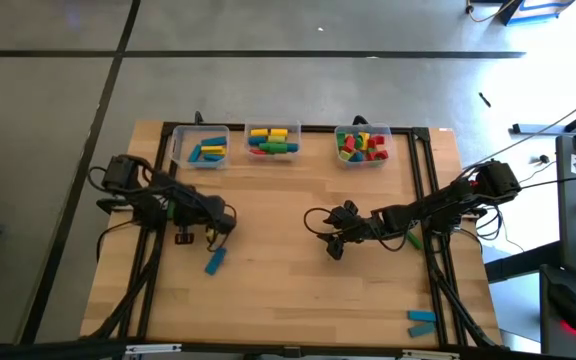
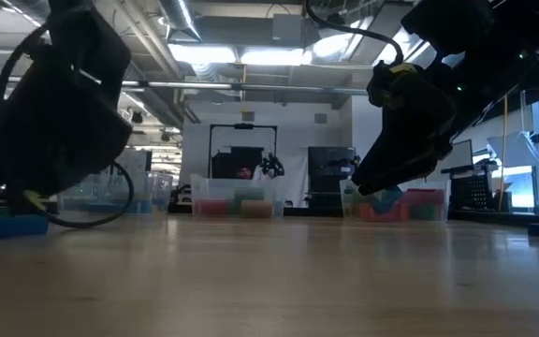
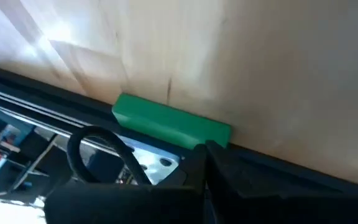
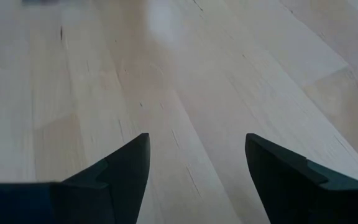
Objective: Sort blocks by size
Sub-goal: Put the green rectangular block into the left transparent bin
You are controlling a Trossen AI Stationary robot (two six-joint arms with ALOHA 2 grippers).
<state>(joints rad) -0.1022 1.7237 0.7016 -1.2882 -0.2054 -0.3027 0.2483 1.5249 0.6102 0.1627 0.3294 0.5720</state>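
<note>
Overhead, a wooden tabletop [image 1: 288,290] carries three clear bins along its far edge: a left bin [image 1: 201,147] with blue and yellow blocks, a middle bin [image 1: 273,140] with yellow, green, blue and red blocks, and a right bin [image 1: 362,144] with red, yellow and green blocks; individual pieces inside are too small to count. Loose blocks remain outside the bins: a blue block [image 1: 215,262] on the boards just in front of the left arm; a green block [image 1: 412,239] partly hidden under the right arm near the tabletop's right rail; two blue blocks lying together at the near right corner. The left end effector [image 1: 220,222] sits over the left half of the tabletop, fingers fully closed, nothing visibly between them; its fingertips are hard to make out from above. The right end effector [image 4: 194,165] hangs near the centre, its two dark fingers spread wide with only bare wood between them; it holds nothing. In the left wrist view a green block [image 3: 169,122] lies at the tabletop's edge beside the dark rail, one end cut off by dark hardware. From table height both arms appear as dark, backlit shapes; the bins [image 2: 237,199] show only dimly in the distance.
</note>
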